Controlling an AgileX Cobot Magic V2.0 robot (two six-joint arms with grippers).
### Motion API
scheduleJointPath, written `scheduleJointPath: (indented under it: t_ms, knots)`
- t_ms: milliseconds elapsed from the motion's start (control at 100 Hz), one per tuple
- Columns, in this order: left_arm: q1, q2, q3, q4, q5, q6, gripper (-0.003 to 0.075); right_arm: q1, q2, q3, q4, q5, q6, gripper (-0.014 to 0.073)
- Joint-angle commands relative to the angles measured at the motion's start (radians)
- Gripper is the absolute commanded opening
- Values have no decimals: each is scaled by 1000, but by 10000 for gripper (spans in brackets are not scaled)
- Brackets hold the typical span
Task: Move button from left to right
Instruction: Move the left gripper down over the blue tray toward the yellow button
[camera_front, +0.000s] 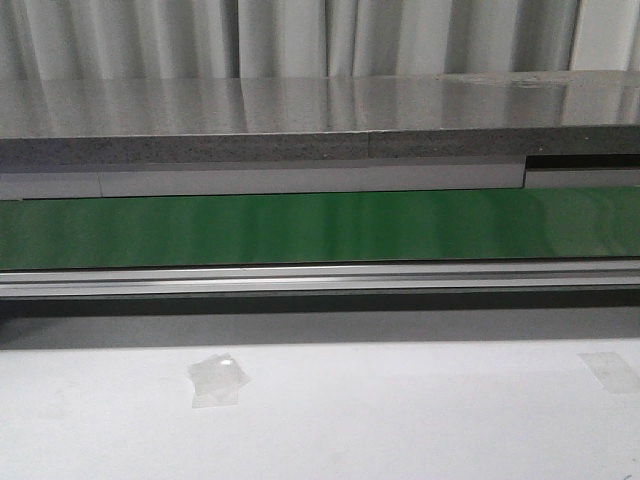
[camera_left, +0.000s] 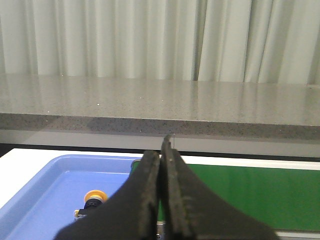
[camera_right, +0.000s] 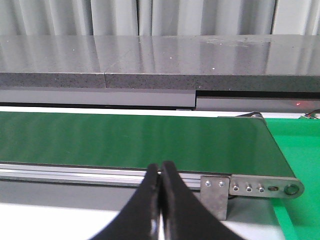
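At the far left, seen only from the left wrist, the button (camera_left: 93, 199) lies in a blue tray (camera_left: 45, 190) — its yellow-orange head shows beside a dark body, partly hidden behind the left hand (camera_left: 165, 150), whose two black fingers are pressed together with nothing between them. Just beside the tray the green conveyor belt (camera_front: 320, 228) begins and runs across the front view, with an aluminium rail (camera_front: 320, 278) along its near edge and a grey stone ledge (camera_front: 300, 115) behind it. On the white worktop (camera_front: 400, 420) in front lies a small scrap of clear plastic (camera_front: 217, 379). Further right, the right hand (camera_right: 160, 172) is likewise closed on nothing — poised near the belt's end bracket (camera_right: 260, 187), beside a bright green surface (camera_right: 297, 150).
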Motion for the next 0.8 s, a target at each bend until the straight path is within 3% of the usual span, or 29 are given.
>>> scheduleJointPath:
  t_ms: [0, 440, 790]
  knots:
    - [-8, -34, 46, 0, -82, -11, -20, 2, -17, -15, -7, -83, -1, -101]
    - [-8, -34, 18, -19, -74, -11, -20, 2, -17, -15, -7, -83, -1, -101]
    - [-8, 122, -281, -23, 198, -11, -20, 2, -17, -15, -7, -83, -1, -101]
